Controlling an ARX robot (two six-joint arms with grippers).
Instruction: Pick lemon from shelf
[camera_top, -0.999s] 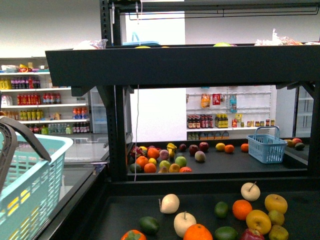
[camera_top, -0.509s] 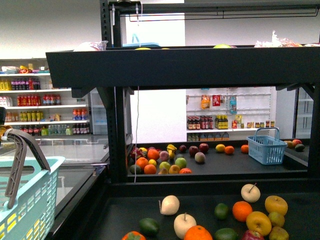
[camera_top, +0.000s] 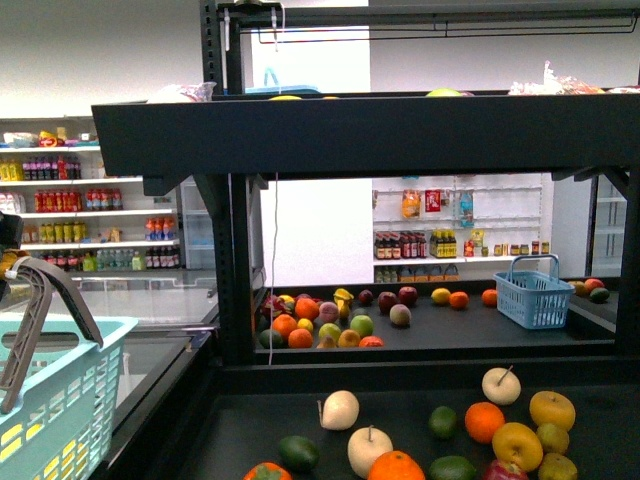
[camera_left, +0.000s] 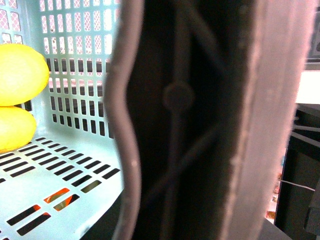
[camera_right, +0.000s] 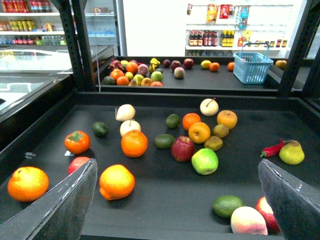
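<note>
Basket (camera_top: 50, 395) dropped lower and left earlier, handle (camera_top: 40, 300) up. Left gripper closed on the handle (camera_left: 190, 120); two lemons (camera_left: 20, 97) already in it. Right gripper (camera_right: 180, 200) open above the shelf (camera_right: 165, 190), holding nothing. Looked like carry-off, pick done.

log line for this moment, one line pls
left gripper: not visible, basket handle fills wrist view | basket: two lemons inside | right gripper: open, empty, above fruit on shelf

Basket (camera_top: 60, 400) left of shelf (camera_top: 370, 135); fruit (camera_top: 395, 467) on its tray.
</note>
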